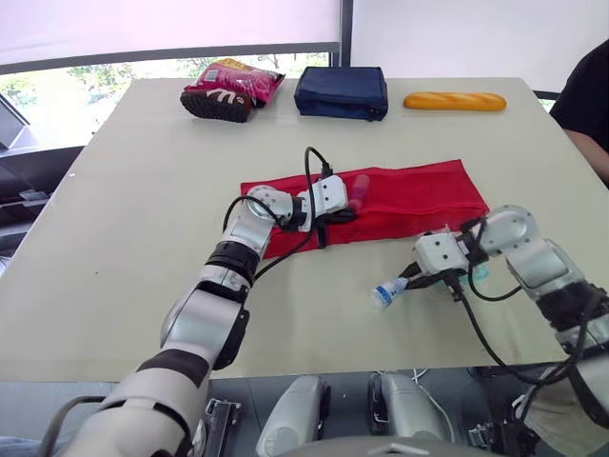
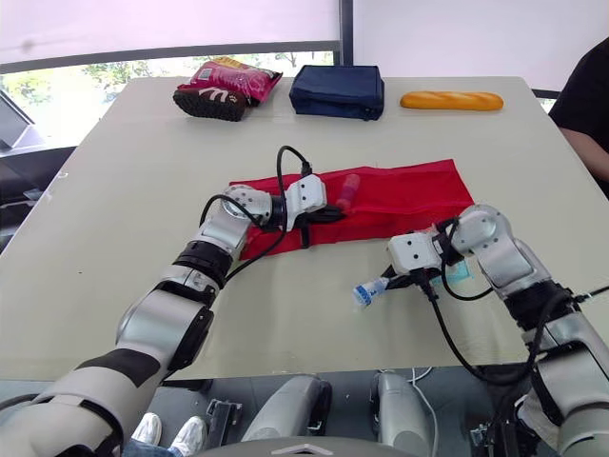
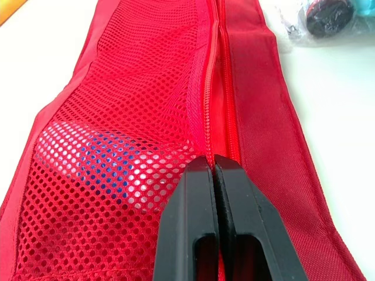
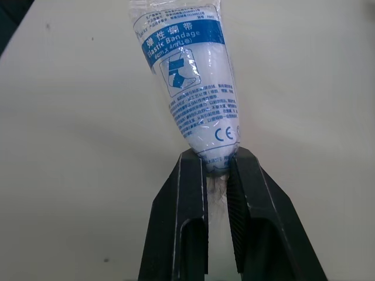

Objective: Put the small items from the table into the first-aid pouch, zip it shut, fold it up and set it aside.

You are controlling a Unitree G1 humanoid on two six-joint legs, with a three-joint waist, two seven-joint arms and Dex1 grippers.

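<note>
Clamping the elastic bandage [image 4: 193, 82] endwise, the right gripper [image 4: 217, 159] is holding it just beside the red pouch [image 1: 419, 195], while the left gripper [image 3: 214, 168] is pressing its fingers together on the zipper [image 3: 212, 88].

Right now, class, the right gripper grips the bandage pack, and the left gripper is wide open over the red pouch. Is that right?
Not quite. The left gripper is shut, its tips at the zipper of the red pouch, as the left wrist view shows. The right gripper does grip the bandage pack.
</note>
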